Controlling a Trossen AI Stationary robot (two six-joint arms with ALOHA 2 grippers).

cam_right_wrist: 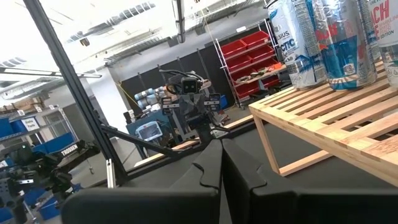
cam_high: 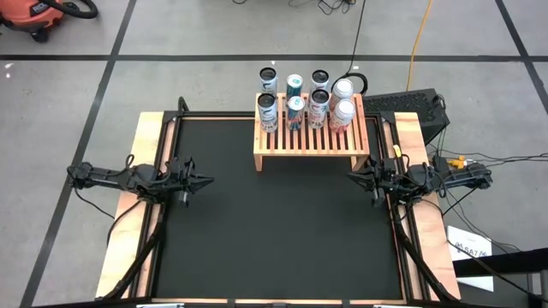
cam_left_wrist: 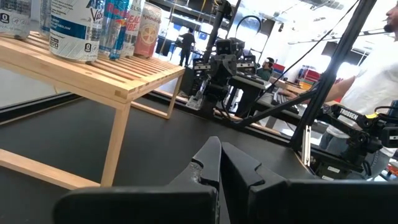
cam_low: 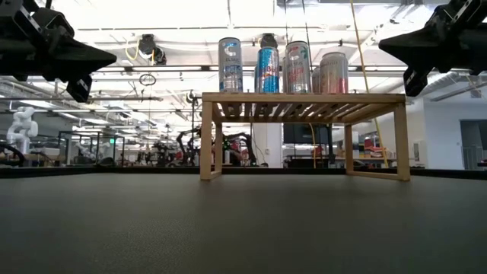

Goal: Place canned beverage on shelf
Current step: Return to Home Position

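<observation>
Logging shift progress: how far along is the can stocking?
Done: eight cans stand on the shelf in two rows of four. In hand: nothing; the left gripper and right gripper hang at the table's sides, fingers shut. Left: no can shows off the shelf.

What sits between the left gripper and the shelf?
Nothing: in the high view only bare black table mat separates the left gripper from the shelf. The right gripper sits at the right edge.

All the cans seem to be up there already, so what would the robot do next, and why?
Probably just park both arms. Eight cans stand in two rows on the shelf, and the left gripper and right gripper are shut and empty at the table's sides, away from the shelf.
</observation>
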